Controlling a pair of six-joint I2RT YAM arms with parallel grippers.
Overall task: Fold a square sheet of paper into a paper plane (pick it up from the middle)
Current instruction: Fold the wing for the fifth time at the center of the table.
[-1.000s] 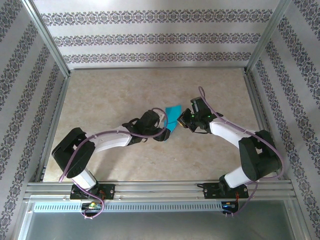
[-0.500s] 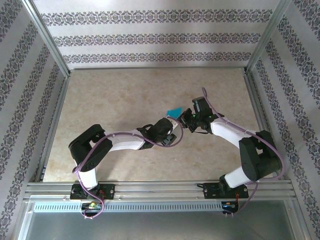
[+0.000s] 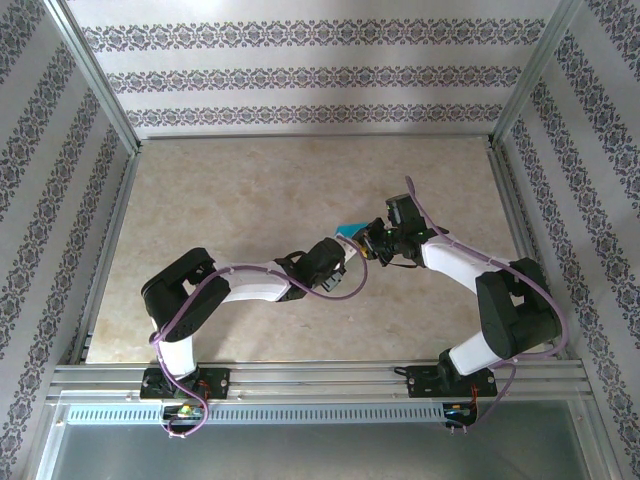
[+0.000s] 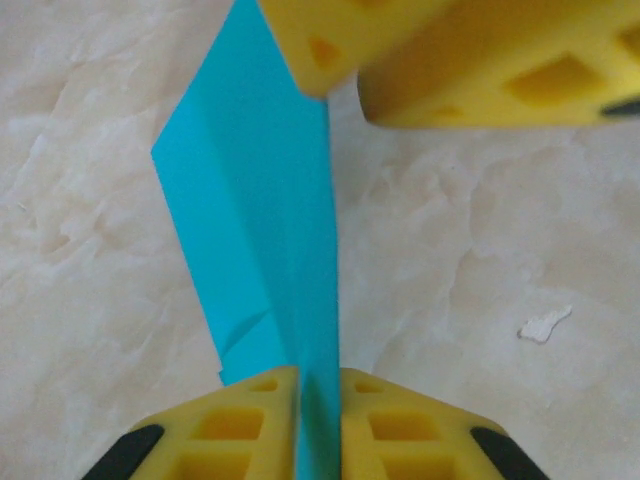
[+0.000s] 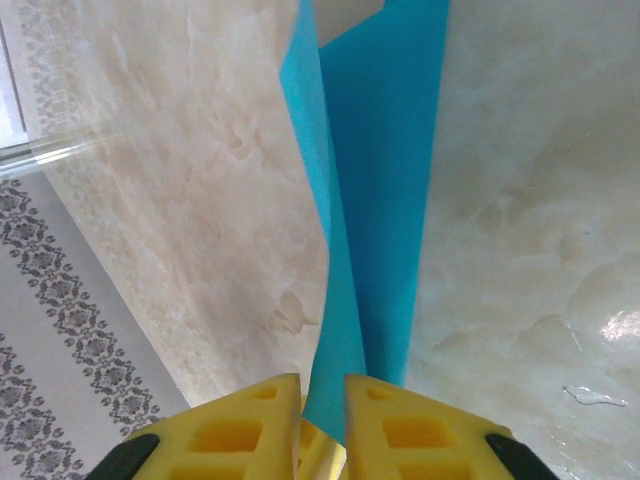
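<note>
Yellow-fingered left tool point(image 4: 318, 385) is found pinching the teal sheet point(image 4: 260, 200), held upright over the tabletop point(image 4: 480, 250). Right tool point(image 5: 320, 385) straddles its other end; grip cannot be determined. Edges should be aligned and the sheet drawn taut before any release.

1. Overhead, barely shows the folded teal paper point(image 3: 349, 232): a sliver between left gripper point(image 3: 347, 252) and right gripper point(image 3: 366, 240), creases too small to make out.
2. Same view: too small to tell how either pair of jaws stands.
3. Left wrist view: loses the paper's top behind a yellow finger point(image 4: 300, 25) of the right gripper and past the upper edge; swallows its lower end between the near pads point(image 4: 250, 425).
4. Right wrist view: crops the paper at the upper edge, buries its lower end between pads point(image 5: 240, 430); cannot tell whether those press on it.
5. Crops both near pairs of pads at the bottom edge.
</note>
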